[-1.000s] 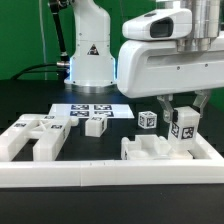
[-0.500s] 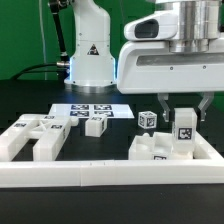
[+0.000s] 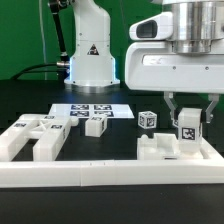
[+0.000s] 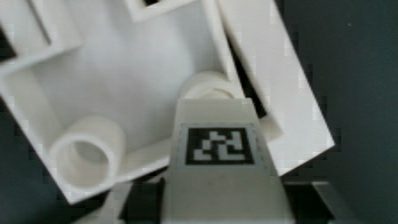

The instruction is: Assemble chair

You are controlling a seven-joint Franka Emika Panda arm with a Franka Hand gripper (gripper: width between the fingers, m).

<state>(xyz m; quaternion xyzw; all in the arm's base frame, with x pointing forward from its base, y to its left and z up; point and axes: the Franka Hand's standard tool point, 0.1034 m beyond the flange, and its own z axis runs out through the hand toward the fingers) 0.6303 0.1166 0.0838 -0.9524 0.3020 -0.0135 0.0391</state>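
1. Nearest you, one border rail (image 3: 100, 176) crosses six o'clock of the exterior view.
2. Just behind it, at four o'clock, the gripper (image 3: 187, 138) is clamped on one tagged leg (image 3: 186, 127). The leg is upright over one flat panel (image 3: 158, 150).
3. Only the wrist view shows you the panel's round socket (image 4: 84, 155) beside the leg. You cannot tell whether the leg touches the panel.
4. Only the exterior view shows you the rest. A blocky cluster (image 3: 35, 136) sits at eight o'clock, its pieces too merged to count.
5. Two cubes follow: a cube (image 3: 95, 125) near centre and a second cube (image 3: 148, 119) toward three o'clock.
6. Farther back lie one marker board (image 3: 90, 108) and, at twelve o'clock, one robot base (image 3: 88, 55).
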